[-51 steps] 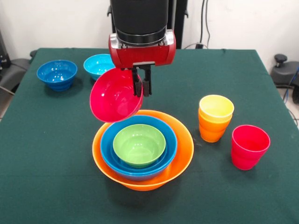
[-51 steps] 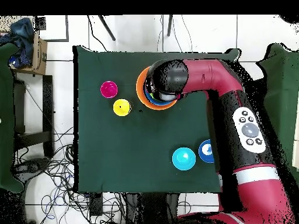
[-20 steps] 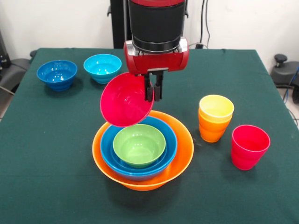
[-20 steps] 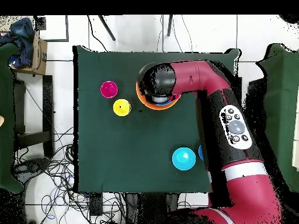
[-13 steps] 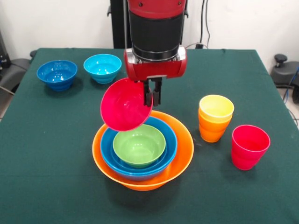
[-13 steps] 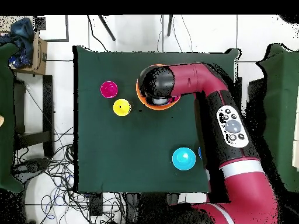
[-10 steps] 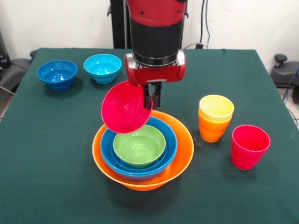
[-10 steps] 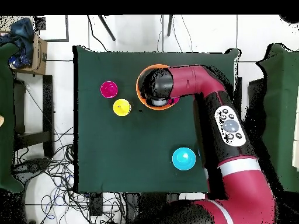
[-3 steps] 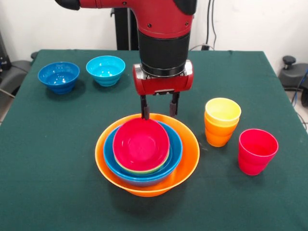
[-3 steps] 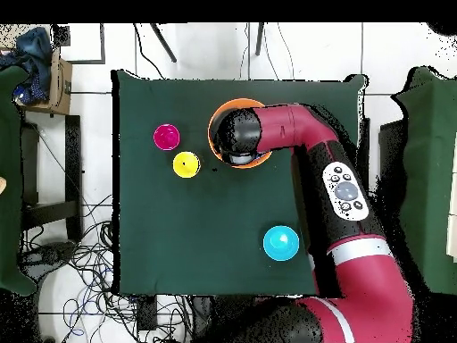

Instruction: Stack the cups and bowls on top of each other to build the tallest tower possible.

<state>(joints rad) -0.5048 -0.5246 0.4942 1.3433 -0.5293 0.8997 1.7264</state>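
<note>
The tower stands mid-table in the front view: a big orange bowl [image 9: 190,156] holds a blue bowl [image 9: 176,144], then a green bowl [image 9: 160,165] with only its rim showing, and on top a red bowl [image 9: 141,145] lying level. My gripper [image 9: 159,110] hangs open just behind the red bowl's far rim, holding nothing. A yellow cup [image 9: 223,110] sits nested in an orange cup [image 9: 217,135] to the right, with a red cup [image 9: 257,150] beside them. In the overhead view my arm [image 10: 294,125] covers most of the orange bowl [image 10: 214,125].
A dark-blue bowl [image 9: 58,76] and a light-blue bowl [image 9: 105,70] stand at the far left of the green cloth. Overhead shows the pink cup [image 10: 166,137], the yellow cup [image 10: 186,164] and the light-blue bowl [image 10: 280,243].
The red bowl was held tilted above the pile. The gripper has let it go and opened, and the bowl now lies level in the green bowl.
</note>
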